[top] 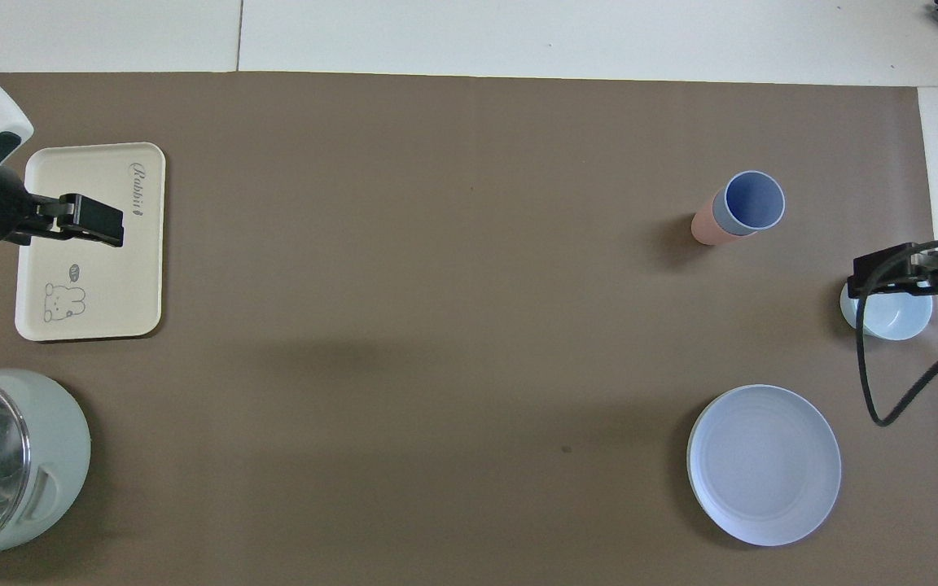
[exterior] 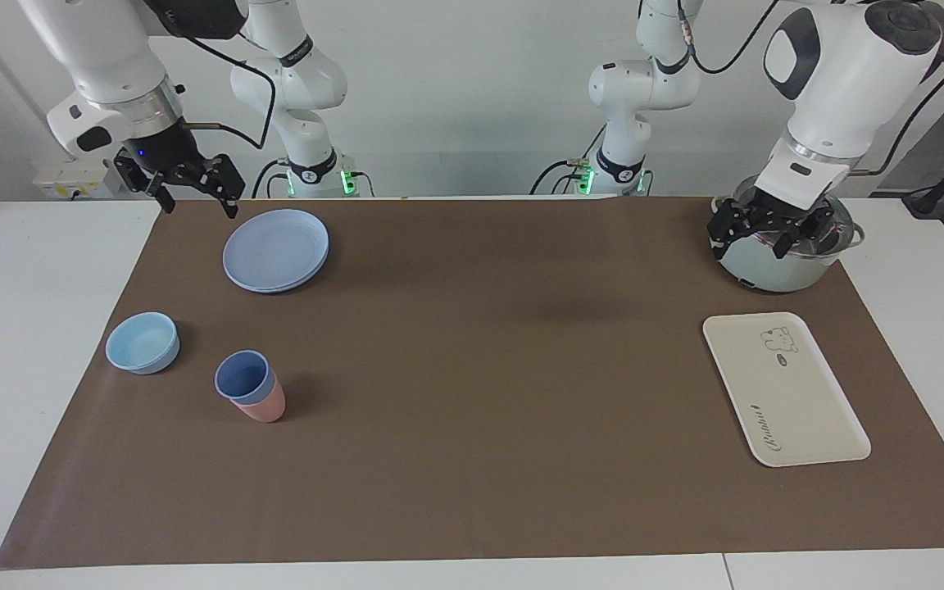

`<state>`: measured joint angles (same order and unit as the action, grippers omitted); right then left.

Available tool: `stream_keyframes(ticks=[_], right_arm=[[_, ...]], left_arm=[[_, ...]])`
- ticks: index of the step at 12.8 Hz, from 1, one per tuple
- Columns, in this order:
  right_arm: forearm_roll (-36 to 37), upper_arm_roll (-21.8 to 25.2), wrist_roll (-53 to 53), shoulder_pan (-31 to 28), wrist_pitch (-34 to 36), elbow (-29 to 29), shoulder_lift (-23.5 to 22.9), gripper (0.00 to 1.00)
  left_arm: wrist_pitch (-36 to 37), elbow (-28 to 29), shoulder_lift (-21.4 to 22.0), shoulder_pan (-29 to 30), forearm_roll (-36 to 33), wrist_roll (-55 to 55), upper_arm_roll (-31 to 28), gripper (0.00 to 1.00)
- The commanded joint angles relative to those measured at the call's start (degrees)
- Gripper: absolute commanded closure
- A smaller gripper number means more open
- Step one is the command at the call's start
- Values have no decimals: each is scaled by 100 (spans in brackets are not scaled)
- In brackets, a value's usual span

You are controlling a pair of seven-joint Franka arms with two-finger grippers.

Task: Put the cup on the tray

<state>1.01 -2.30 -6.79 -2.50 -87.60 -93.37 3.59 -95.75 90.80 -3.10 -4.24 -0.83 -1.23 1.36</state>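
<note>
Sitting nested inside a salmon-pink plastic cup toward the right arm's end of the brown mat: the small periwinkle-blue tapered plastic cup, upright, beside a light-blue round bowl and farther from the robots than a round blue plate. Well apart, at the left arm's end, bare: the cream-white rectangular tray with a bear drawing. Hanging raised by the bowl, fingers spread: right gripper. Waiting by the tray, fingers seemingly parted too, though hard to read against a pale-green pot's lid: left gripper. Best done by pinching only the blue rim, then lifting straight up to shed the pink cup
</note>
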Motion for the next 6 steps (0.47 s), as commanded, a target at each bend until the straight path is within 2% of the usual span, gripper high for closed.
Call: stream_keyframes(ticks=[1,6], right_arm=[[-119,-7,143,-31,130,117,-60,0],[-127,-7,55,-13,95,38,-17,0]], left_arm=[[-93,131,134,-112,-102,25,-118,0],[-41,149,143,-120,-93,35,-127,0]])
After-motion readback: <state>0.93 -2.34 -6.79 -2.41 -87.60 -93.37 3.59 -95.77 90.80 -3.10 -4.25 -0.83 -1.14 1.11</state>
